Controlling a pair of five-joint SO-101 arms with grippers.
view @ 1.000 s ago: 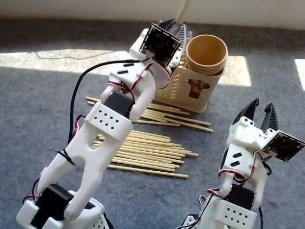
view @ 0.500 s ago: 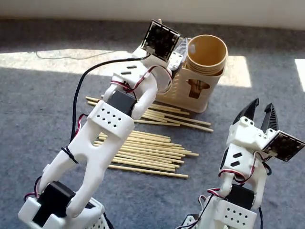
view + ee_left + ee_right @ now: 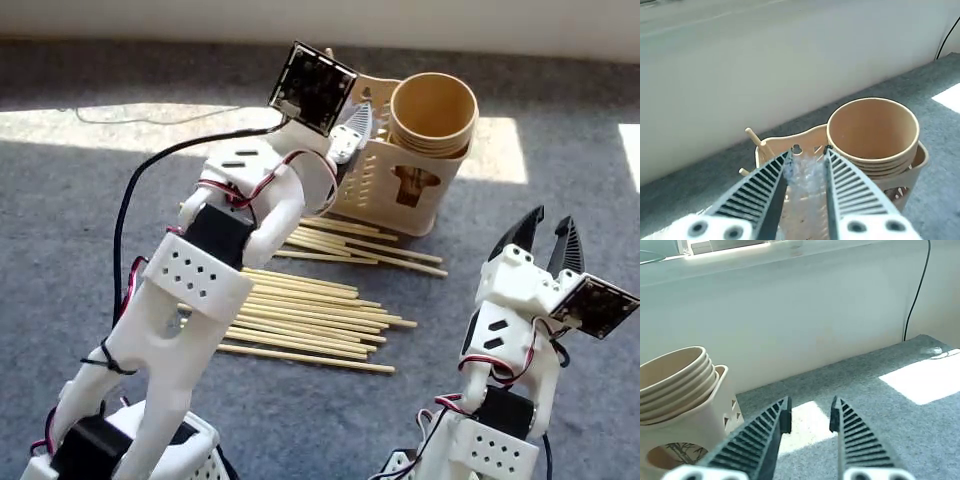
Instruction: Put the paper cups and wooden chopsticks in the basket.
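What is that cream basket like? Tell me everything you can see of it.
The basket looks like cream plastic, with slots and small triangles cut in its walls and a larger rounded opening in one side. It stands upright on grey carpet near a pale wall. A stack of paper cups sits in one side; chopstick ends poke up from the other. The left arm's tool hangs close above it.
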